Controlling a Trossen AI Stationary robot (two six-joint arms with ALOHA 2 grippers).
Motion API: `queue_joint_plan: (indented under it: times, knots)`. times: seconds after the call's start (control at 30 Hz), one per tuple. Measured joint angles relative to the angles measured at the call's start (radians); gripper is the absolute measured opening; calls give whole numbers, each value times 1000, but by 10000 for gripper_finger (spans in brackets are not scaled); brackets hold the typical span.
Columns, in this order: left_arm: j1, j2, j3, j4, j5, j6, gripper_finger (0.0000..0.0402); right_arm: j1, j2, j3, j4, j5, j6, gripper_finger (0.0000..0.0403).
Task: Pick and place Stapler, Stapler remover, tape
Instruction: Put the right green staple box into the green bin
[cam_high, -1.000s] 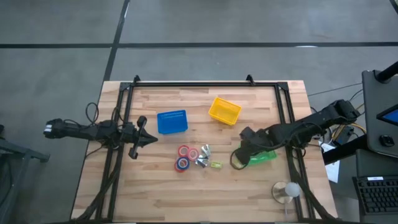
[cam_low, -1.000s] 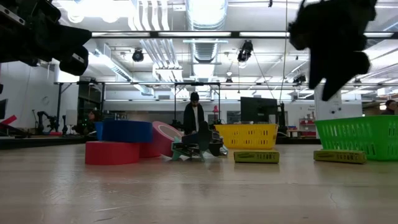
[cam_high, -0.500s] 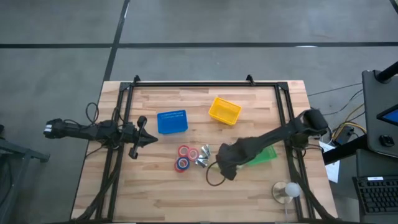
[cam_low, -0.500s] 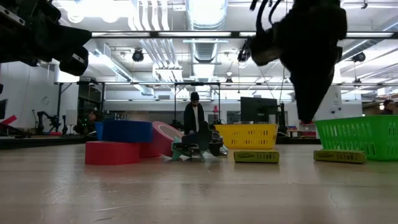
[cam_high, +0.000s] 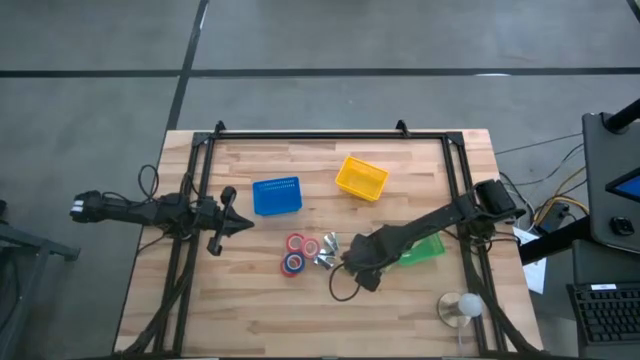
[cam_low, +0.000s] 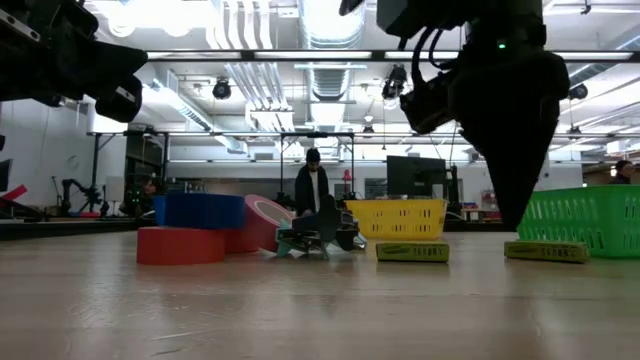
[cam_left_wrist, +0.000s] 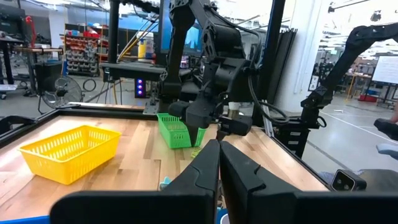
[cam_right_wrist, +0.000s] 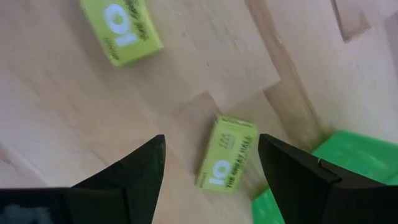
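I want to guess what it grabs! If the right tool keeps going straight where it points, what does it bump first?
Probably the small yellow-green box lying between the right tool's open fingers, beside the green basket. Depth is hard to judge.

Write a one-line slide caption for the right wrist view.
Open right hand above wooden table, one yellow-green box between its fingers.

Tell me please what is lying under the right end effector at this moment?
The right end effector, open, hangs over a small yellow-green box on bare wood, beside the green basket. A second box lies farther off. From above, the arm covers this spot.
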Motion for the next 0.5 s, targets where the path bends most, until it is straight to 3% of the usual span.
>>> queue_joint_plan:
  times: [0.5]
  knots:
    - [0,0,0,-1,0,0,16,0,0,-52,59,-3,22,243]
